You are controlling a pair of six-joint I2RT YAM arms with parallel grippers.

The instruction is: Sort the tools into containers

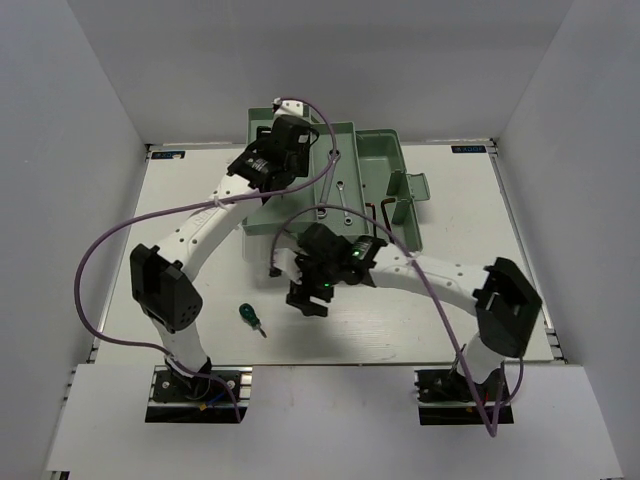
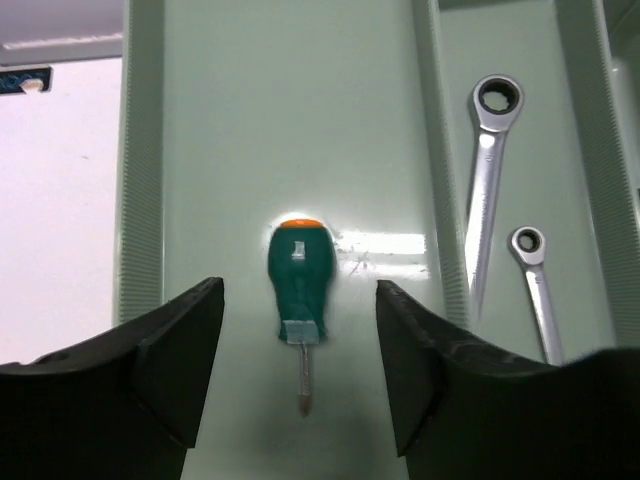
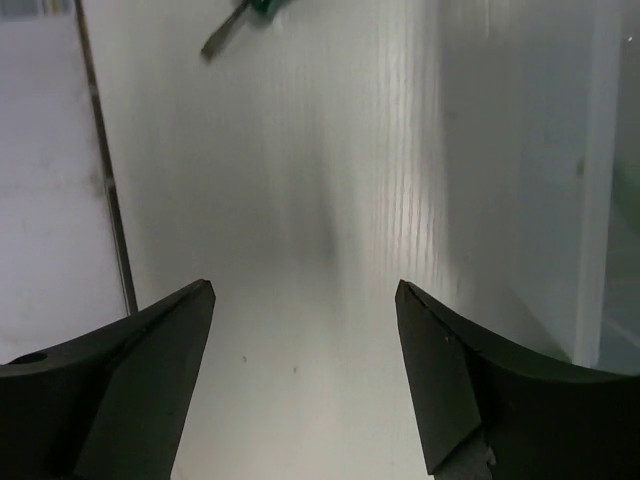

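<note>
A stubby green-handled screwdriver (image 2: 298, 280) lies flat on the floor of the pale green toolbox's left tray (image 2: 250, 130). My left gripper (image 2: 300, 300) hovers open over it, a finger on each side and neither touching. Two silver wrenches (image 2: 487, 190) (image 2: 538, 290) lie in the neighbouring tray (image 1: 345, 150). A second green screwdriver (image 1: 248, 317) lies on the white table; its tip shows at the top of the right wrist view (image 3: 235, 20). My right gripper (image 3: 305, 290) is open and empty above the bare table, just up and right of that screwdriver (image 1: 305, 298).
A dark L-shaped hex key (image 1: 385, 215) rests in the toolbox's right tray, beside the folded handle (image 1: 407, 190). Purple cables loop from both arms over the table. The table's front edge strip (image 3: 100, 170) shows in the right wrist view.
</note>
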